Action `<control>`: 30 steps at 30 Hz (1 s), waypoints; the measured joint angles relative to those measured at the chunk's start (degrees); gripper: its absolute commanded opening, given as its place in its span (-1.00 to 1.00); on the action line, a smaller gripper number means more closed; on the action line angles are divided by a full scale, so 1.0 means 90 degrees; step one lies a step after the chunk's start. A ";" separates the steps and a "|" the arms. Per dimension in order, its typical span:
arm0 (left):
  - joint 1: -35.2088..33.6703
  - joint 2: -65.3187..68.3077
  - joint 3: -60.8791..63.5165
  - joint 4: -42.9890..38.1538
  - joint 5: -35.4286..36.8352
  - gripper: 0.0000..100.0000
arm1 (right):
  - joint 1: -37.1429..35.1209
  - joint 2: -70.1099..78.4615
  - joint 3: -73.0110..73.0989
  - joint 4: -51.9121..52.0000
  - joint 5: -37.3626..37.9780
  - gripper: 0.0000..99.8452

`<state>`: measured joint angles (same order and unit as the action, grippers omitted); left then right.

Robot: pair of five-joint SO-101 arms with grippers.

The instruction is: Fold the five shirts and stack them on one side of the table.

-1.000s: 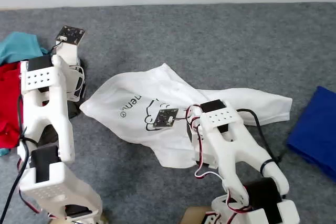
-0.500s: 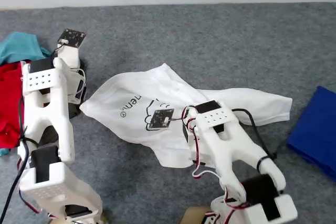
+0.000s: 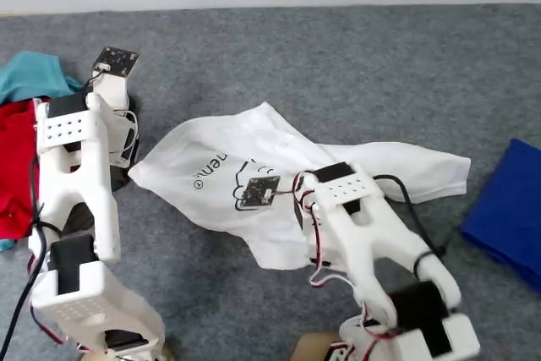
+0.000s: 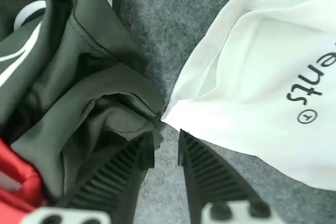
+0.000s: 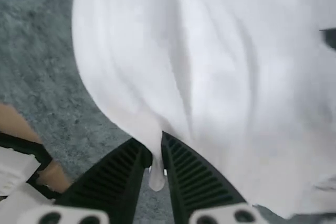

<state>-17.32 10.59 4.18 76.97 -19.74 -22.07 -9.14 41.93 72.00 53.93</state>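
Note:
A white shirt point(image 3: 254, 150) with black print lies crumpled in the middle of the grey carpeted table point(image 3: 338, 57). My right gripper point(image 5: 156, 157) is shut on a fold of the white shirt point(image 5: 210, 51) at its near hem, under the right arm point(image 3: 355, 200). My left gripper point(image 4: 165, 145) is slightly open just short of the white shirt's point(image 4: 262, 66) left corner, with carpet showing between its fingers. A black shirt point(image 4: 79, 77) lies bunched right beside that corner, under the left arm point(image 3: 76, 133).
A red shirt point(image 3: 13, 166) and a teal shirt point(image 3: 30, 73) are piled at the far left edge. A blue shirt point(image 3: 507, 209) lies at the right edge. Bare carpet stretches across the back of the table.
The right arm has shifted a little to the left with the white shirt's hem in its gripper. The left arm's wrist moved slightly. The shirt's shape looks unchanged.

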 measured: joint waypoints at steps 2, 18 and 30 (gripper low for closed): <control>0.0000 0.0000 0.0000 0.0000 0.0000 -0.83 | 0.0059 -0.0371 -0.0147 0.0029 0.0000 -0.98; 0.0293 -0.0059 -0.0020 0.0107 0.0342 -0.82 | 0.1299 -0.1397 -0.1895 0.1299 -0.0225 -0.98; 0.0723 -0.0830 -0.0244 0.0821 -0.1114 -0.71 | 0.2735 -0.1397 -0.2794 0.2227 -0.0576 -0.98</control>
<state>-10.81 3.12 1.98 84.35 -29.76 2.55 -21.71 16.79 92.04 48.75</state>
